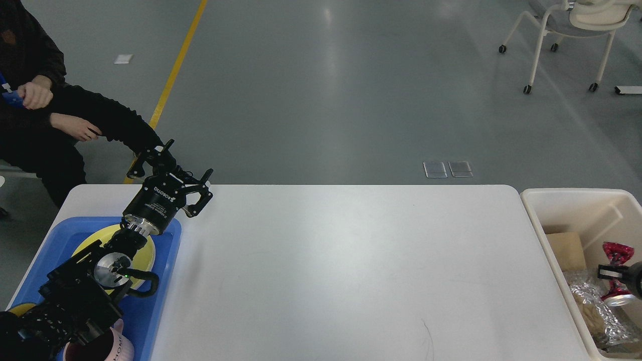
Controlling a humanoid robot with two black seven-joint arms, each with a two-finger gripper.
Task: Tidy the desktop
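The left pincer [173, 173] hangs open above the white tabletop [341, 271]. The right pincer [614, 273] releases a crushed red can [615, 252] inside the beige bin [556, 210].

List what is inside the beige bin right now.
The beige bin holds a cardboard piece, crumpled foil and a red can at the right gripper. Lower layers are hidden.

White desktop [351, 265]; blue tray [150, 311]; yellow plate [145, 253]; beige bin [577, 210]; shiny red can [616, 253]; silver foil [592, 296]; black left gripper [173, 168].
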